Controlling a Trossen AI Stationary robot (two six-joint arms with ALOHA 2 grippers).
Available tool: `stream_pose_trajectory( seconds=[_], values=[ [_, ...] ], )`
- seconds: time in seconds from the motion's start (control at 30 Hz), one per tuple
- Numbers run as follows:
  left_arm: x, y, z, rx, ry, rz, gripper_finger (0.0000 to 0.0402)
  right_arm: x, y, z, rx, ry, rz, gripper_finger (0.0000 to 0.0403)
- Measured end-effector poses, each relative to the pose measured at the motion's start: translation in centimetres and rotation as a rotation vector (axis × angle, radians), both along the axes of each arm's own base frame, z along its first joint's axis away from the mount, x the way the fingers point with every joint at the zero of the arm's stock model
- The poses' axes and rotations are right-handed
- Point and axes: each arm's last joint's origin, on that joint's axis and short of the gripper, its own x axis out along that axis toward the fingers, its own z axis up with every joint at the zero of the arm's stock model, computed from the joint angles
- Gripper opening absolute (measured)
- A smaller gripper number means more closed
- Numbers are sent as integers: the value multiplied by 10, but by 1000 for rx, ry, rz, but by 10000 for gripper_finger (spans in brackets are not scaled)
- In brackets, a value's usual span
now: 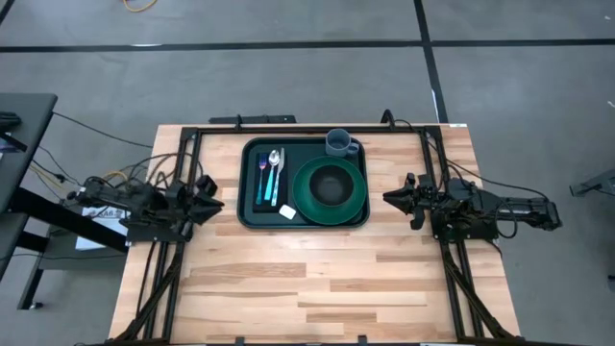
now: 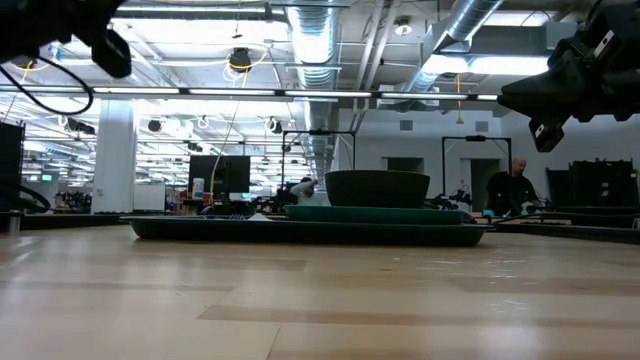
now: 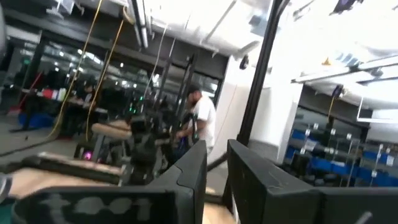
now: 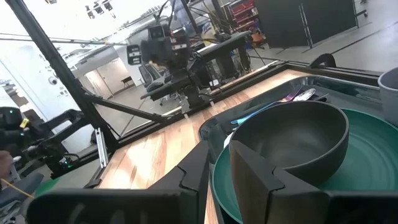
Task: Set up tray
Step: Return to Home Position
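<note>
The dark green tray (image 1: pixel 248 185) lies flat at the table's middle, toward the far edge. On it rest a round green plate (image 1: pixel 354 197) carrying a dark bowl (image 1: pixel 332 183), a grey-blue cup (image 1: pixel 340 144) at its far right corner, cutlery (image 1: pixel 272 175) on a narrow black rectangle, and a small white piece (image 1: pixel 287 210). My left gripper (image 1: pixel 219 203) hovers just left of the tray, slightly open and pointing at it. My right gripper (image 1: pixel 388 197) hovers just right of the tray, slightly open and facing the bowl (image 4: pixel 292 140). Both are raised above the table in the low view.
A black frame of rails (image 1: pixel 288 126) runs along the table's far edge and down both sides under the arms. Bare wood (image 1: pixel 307 279) fills the near half of the table. A person (image 3: pixel 202 118) stands in the room beyond, and another (image 2: pixel 510 185) stands behind the table.
</note>
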Motion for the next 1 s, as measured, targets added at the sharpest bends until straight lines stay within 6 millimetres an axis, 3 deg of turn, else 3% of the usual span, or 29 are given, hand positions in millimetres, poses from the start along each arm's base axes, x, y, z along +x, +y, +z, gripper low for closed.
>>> stream_pose_trajectory(
  seconds=[0.27, 0.6, 1.0],
  values=[
    [7, -1, -22, 38, 159, 34, 52, 0, 0, 0, 0, 0, 0, 59],
    [11, 7, -41, 75, 361, 269, 52, 0, 0, 0, 0, 0, 0, 59],
    [13, 18, -44, 142, 380, 198, 52, 0, 0, 0, 0, 0, 0, 59]
  ],
)
